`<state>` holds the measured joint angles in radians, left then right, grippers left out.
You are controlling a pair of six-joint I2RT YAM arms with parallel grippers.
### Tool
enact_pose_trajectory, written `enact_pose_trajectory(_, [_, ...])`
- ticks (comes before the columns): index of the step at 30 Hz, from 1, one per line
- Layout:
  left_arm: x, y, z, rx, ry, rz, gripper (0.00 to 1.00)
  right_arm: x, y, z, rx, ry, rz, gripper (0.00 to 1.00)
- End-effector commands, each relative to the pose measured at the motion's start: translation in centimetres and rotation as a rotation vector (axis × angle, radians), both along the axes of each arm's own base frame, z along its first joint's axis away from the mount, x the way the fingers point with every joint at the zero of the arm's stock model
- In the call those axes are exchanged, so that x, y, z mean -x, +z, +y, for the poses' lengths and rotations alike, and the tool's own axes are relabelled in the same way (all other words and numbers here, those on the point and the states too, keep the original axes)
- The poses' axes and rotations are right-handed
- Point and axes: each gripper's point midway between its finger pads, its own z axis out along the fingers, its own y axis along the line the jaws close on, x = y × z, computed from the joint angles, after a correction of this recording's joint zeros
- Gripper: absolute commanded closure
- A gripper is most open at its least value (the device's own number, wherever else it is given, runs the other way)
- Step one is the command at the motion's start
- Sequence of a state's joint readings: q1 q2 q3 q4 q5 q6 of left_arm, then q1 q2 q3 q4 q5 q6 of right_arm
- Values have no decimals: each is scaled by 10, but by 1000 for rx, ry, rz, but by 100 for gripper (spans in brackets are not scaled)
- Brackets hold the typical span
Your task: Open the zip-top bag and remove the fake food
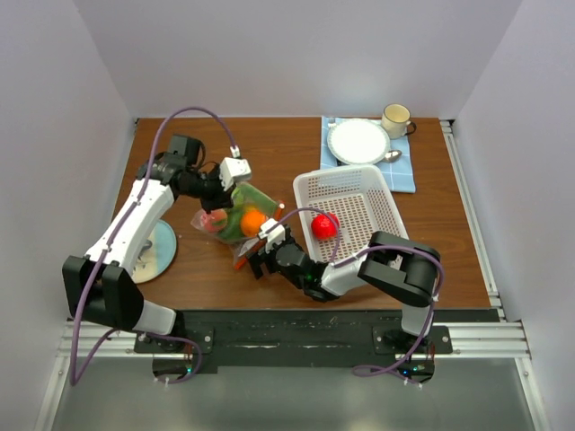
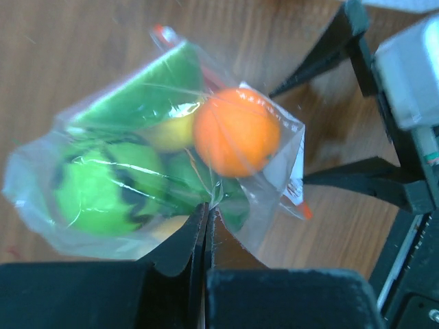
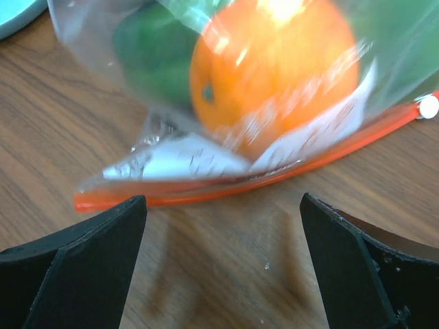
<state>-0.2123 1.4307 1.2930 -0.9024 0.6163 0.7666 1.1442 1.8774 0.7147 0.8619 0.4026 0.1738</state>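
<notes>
- Pinching a fold of the bag [image 2: 271, 175], my left pincer [image 2: 206, 214] is clenched, both fingers pressed flat together on the clear film.
- Just ahead of those fingers, inside the bag, I see an orange [image 2: 236, 130], a yellow piece [image 2: 171, 133], a green ball [image 2: 103, 192] with dark zigzags, and a green wedge [image 2: 147, 92] farthest from them.
- My right pincer [image 3: 223, 204] is released, jaws spread wide, low over the table [image 1: 422, 260] and gripping nothing.
- Straight ahead of its tips the red-orange zip strip [image 3: 274, 181] runs across the gap, near but apart from both fingers; I cannot tell whether it is sealed.
- Past the strip, the orange bulges against the film behind a white label [image 3: 185, 161].
- From above, the bag lies between the two pincers, left at its far side, right at its near end.
- Right of the right pincer, the basket [image 1: 377, 215] holds a red fruit [image 1: 324, 225].
- Farther out beyond the basket, a plate [image 1: 358, 141] and mug [image 1: 395, 117] sit on a blue cloth [image 1: 404, 175].
- Near the left arm's forearm lies a teal dish [image 1: 160, 247].
</notes>
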Motion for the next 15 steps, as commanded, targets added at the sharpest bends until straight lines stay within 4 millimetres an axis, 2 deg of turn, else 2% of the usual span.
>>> enact_pose_trajectory(1, [6, -35, 6, -49, 10, 48, 100, -12, 46, 0, -97, -56, -94, 1])
enact_pose_trajectory(6, [-6, -90, 30, -199, 53, 48, 100, -27, 56, -2, -80, -83, -143, 1])
enact_pose_trajectory(7, [-18, -96, 39, -250, 85, 2, 100, -28, 58, -3, -82, -86, -145, 1])
enact_pose_trajectory(9, [-23, -119, 51, -319, 103, 6, 100, -28, 62, -5, -86, -86, -145, 1])
enact_pose_trajectory(10, [-38, -123, 61, -372, 140, -42, 100, -26, 61, -8, -82, -82, -143, 1])
enact_pose_trajectory(15, [-65, -155, 80, -487, 163, -73, 100, -22, 67, -22, -93, -106, -135, 2])
